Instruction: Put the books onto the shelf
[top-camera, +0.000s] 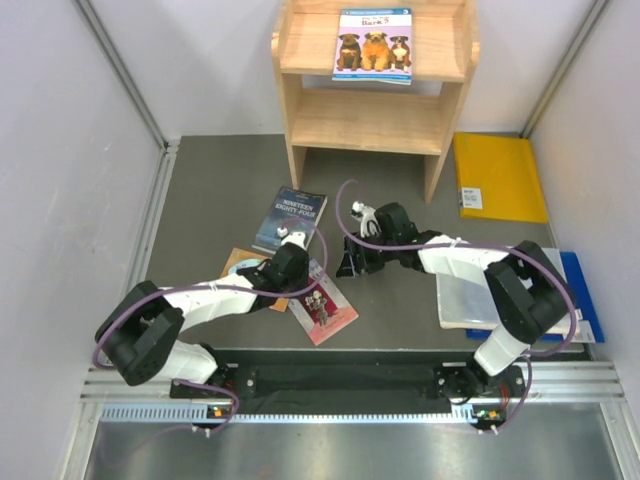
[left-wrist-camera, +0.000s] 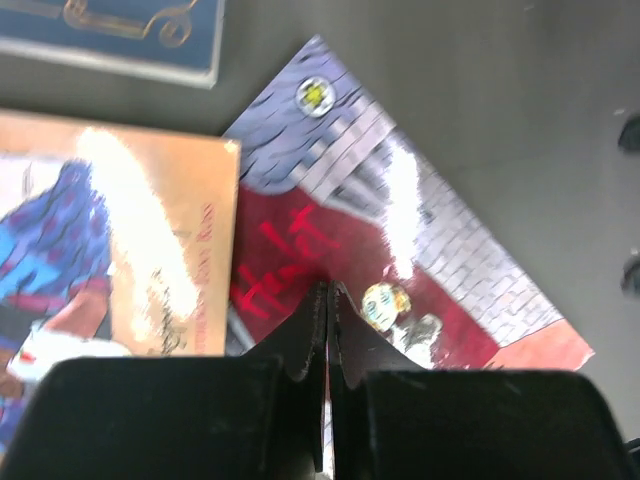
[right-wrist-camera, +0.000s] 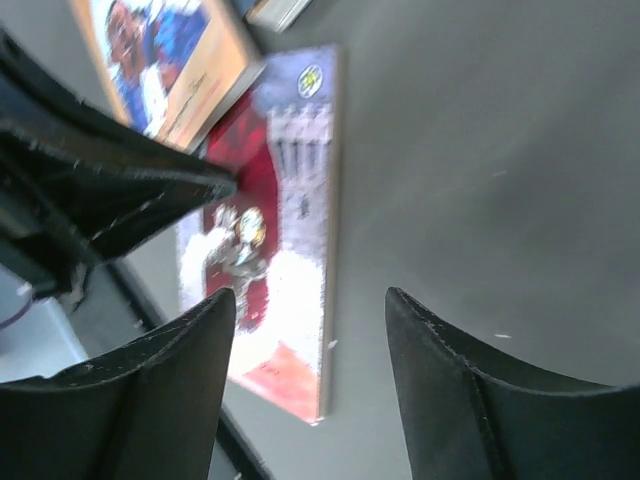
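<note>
Nearest the lens is my left pincer (left-wrist-camera: 327, 298), its two black fingers pressed flat together with no gap and nothing that I can see caught between them. The tips hang right over the red-covered book (left-wrist-camera: 400, 230), though I cannot tell whether they touch its glossy cover. That book lies flat and slantwise on the grey mat (top-camera: 220, 190), one corner under the orange book (left-wrist-camera: 120, 250), which lies flat beside it under my left arm. Just beyond both, face up and nearer the shelf (top-camera: 370, 120) but apart from it, is the dark blue book (top-camera: 291, 215). My right pincer (right-wrist-camera: 310, 300) stands partly open, fingers well apart with mat and part of the red-covered book in view between them; it holds nothing and hovers just beside the red-covered book, close to my left pincer. The dog book (top-camera: 374, 45) lies flat on the shelf's top tier. To the right of the shelf a yellow folder (top-camera: 498, 175) lies on the mat, and a white plastic sheet (top-camera: 460, 295) lies near my right arm.
</note>
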